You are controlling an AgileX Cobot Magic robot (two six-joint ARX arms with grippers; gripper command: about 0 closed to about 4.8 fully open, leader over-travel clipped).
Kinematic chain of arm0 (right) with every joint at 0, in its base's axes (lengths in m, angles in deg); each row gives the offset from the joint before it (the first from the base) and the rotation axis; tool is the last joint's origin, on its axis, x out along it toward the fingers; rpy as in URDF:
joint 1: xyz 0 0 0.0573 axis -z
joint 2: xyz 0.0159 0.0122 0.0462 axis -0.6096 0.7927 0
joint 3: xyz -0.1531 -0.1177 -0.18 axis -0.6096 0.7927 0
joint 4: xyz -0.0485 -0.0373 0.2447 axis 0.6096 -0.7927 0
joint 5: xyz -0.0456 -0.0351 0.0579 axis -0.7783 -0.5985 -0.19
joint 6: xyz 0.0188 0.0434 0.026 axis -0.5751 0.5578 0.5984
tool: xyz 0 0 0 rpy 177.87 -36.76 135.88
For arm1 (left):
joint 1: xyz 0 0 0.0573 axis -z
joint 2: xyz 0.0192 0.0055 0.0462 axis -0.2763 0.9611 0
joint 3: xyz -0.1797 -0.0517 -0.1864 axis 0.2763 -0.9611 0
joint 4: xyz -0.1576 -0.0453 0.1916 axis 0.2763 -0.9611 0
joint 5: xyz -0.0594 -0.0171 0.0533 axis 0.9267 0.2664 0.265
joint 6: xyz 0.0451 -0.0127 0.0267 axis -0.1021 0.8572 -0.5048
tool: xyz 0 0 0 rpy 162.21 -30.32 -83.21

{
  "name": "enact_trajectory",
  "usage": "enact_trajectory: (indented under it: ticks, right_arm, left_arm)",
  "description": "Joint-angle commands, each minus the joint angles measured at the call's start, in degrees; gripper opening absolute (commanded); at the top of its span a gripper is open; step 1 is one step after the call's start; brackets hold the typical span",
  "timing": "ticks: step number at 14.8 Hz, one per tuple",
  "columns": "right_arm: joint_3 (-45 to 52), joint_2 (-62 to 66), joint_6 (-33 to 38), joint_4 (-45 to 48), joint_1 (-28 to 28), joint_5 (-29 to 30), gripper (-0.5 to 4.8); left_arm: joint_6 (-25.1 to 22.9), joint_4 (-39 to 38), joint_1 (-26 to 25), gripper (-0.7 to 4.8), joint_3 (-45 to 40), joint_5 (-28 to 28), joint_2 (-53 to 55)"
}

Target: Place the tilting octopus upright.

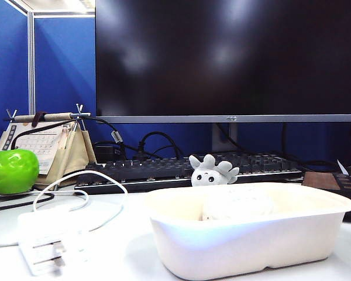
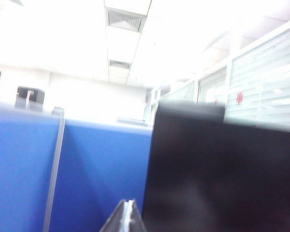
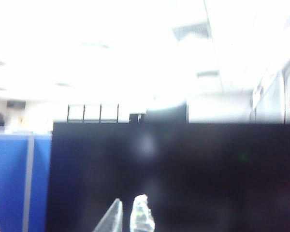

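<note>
A white oblong tray (image 1: 251, 246) sits on the white tabletop (image 1: 123, 252) with a rounded white lump (image 1: 237, 206) inside it. Behind it lies a black keyboard (image 1: 152, 170) under a large dark monitor (image 1: 228, 58). A green apple (image 1: 11, 170) rests beside a desk calendar (image 1: 44, 146), with a white power adapter (image 1: 44, 240) and its looping cable (image 1: 88, 187) nearer the front.

The octopus (image 1: 213, 170) is pale grey-white with black dot eyes. The tray (image 1: 251, 241) is plain white, and so is the lump (image 1: 237, 205) inside it. The apple (image 1: 12, 170) is glossy bright green. The keyboard (image 1: 164, 170) and monitor (image 1: 228, 58) are black, the partition (image 1: 64, 64) deep blue. The charger (image 1: 44, 243) and its cable are white. Both the left gripper (image 2: 126, 217) and right gripper (image 3: 130, 217) have clear, translucent fingertips.
</note>
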Motion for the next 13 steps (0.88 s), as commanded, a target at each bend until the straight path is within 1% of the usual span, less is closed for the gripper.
enact_trajectory:
  ticks: [1, 3, 4, 6, 7, 8, 10, 11, 13]
  right_arm:
    - [-11.65, 1.90, 0.17, -10.36, 0.04, -0.37, 0.40]
    - [-18.32, 4.76, 0.17, -13.99, 0.02, -0.26, 0.39]
    - [-20.92, 6.23, 0.17, -14.40, 0.02, -0.28, 0.40]
    - [-25.88, 10.43, 0.20, -14.86, 0.02, -0.28, 0.40]
    - [-27.87, 12.70, 0.20, -14.93, 0.02, 0.07, 0.40]
    - [-30.60, 15.85, 0.20, -15.65, 0.02, 0.92, 0.40]
    - [-37.64, 24.74, 0.22, -20.57, 0.02, 2.71, 0.40]
    - [-40.04, 28.26, 0.22, -22.38, 0.02, 4.00, 0.40]
    - [-45.88, 36.68, 0.28, -27.69, -0.02, 8.13, 0.39]
  left_arm:
    - [-0.33, -5.95, -0.04, -0.03, 11.58, 0.13, 3.96]
    - [-0.46, -9.11, -0.07, -0.03, 19.08, 0.24, 8.07]
    - [-2.05, -9.60, -0.07, -0.03, 22.27, 0.24, 10.67]
    - [-2.49, -9.64, -0.07, -0.03, 28.00, 0.72, 16.72]
    - [-2.49, -9.64, -0.07, -0.03, 30.16, 1.92, 19.39]
    - [-2.49, -9.60, -0.07, -0.03, 32.94, 3.26, 23.19]
    - [-3.87, -9.64, -0.07, -0.03, 38.60, 8.72, 32.15]
    - [-3.82, -10.01, -0.07, -0.03, 40.63, 10.27, 35.26]
    - [-3.78, -13.53, -0.07, -0.03, 48.17, 15.87, 45.18]
